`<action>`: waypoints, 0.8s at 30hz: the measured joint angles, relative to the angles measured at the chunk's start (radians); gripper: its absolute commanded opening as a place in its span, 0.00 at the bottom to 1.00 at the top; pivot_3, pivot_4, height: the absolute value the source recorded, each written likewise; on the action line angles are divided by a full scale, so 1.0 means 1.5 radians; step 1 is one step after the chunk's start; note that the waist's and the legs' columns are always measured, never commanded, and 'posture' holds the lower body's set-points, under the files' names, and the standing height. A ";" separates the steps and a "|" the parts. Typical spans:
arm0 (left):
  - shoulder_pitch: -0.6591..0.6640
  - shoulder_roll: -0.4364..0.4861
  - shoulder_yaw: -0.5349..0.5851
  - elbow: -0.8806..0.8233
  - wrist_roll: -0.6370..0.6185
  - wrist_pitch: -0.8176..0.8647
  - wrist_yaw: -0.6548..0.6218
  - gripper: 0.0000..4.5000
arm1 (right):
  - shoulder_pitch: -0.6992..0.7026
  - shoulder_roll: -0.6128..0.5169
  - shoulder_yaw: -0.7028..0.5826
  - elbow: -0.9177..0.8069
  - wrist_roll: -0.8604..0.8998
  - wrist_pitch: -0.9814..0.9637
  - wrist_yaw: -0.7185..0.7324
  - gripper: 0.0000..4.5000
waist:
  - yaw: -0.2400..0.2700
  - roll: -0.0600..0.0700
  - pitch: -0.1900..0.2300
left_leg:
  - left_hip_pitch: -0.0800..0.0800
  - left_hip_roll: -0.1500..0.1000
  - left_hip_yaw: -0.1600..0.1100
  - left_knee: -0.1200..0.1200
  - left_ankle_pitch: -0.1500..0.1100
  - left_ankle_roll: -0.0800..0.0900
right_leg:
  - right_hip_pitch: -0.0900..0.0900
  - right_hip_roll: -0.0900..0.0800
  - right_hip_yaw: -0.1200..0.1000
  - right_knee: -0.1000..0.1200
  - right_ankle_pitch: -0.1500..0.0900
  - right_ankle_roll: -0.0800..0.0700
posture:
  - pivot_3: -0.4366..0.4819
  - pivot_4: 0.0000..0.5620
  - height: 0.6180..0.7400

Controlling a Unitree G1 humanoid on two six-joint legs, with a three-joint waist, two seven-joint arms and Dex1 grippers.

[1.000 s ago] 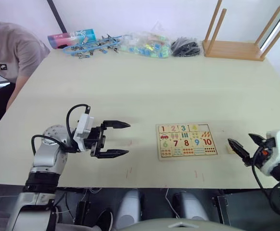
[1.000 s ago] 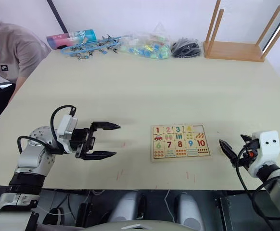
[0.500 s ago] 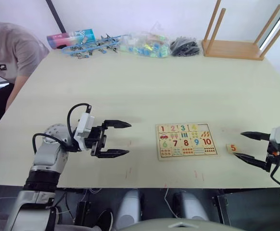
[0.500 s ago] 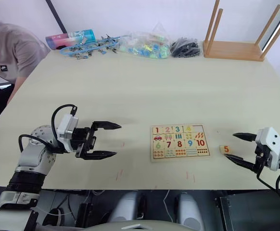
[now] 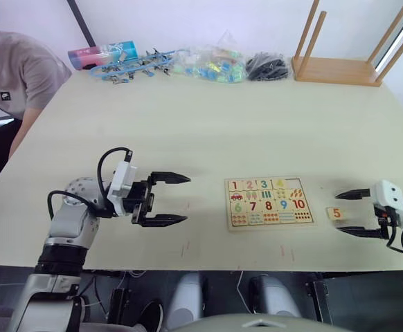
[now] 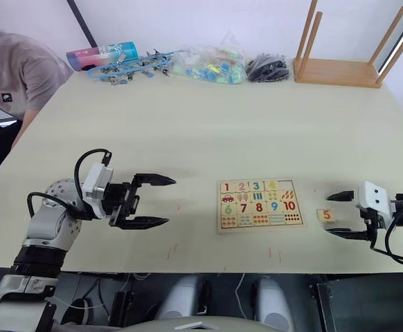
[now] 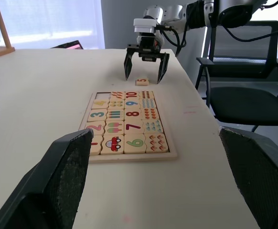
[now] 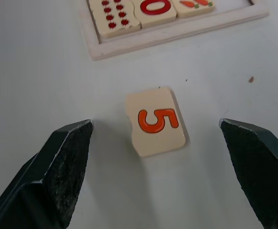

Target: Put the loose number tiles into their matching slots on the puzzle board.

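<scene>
Table: broad pale top, carrying all items below. Upturned wooden stool at the far right edge; bagged clutter along the far edge; a seated person at the far left corner. Puzzle board: flat framed pale-wood panel lying near the front edge, right of centre; tiles 1, 2 and 3 seated in the upper row, the fourth apparently filled, the last slot beside it seemingly vacant, though too small to confirm. Left gripper: spread wide, empty, hovering well left of the board. Right gripper: spread wide, empty, fingers bracketing the tile without touching. Loose tile, red 5: lying flat, face up, just right of the board. Handling, by judgement: light, rigid, thin wood; low profile likely to slip; best pinched across two opposite edges, squarely, fingertips down near the tabletop.
</scene>
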 measured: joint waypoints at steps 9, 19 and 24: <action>0.000 0.000 0.002 -0.003 0.001 0.000 0.000 1.00 | -0.025 0.000 0.011 0.042 -0.004 -0.023 0.010 0.87 | 0.000 0.000 0.000 | 0.000 0.000 0.000 0.000 0.000 0.000 | 0.000 0.000 0.000 0.000 0.000 0.000 | 0.48 0.27 0.98; -0.001 0.001 0.005 -0.003 0.013 -0.001 0.000 1.00 | -0.043 0.001 0.025 0.065 -0.004 -0.031 0.027 0.21 | 0.000 0.000 0.000 | 0.001 0.000 0.000 0.001 0.000 0.000 | 0.001 0.000 0.000 0.000 0.000 0.000 | 0.48 0.27 0.98; -0.001 0.001 0.008 -0.003 0.013 -0.001 0.000 1.00 | -0.043 0.001 0.025 0.064 0.000 -0.026 0.027 0.21 | 0.000 0.000 0.000 | 0.001 0.000 0.000 0.001 0.000 0.000 | 0.001 0.000 0.000 0.000 0.000 0.000 | 0.48 0.27 0.98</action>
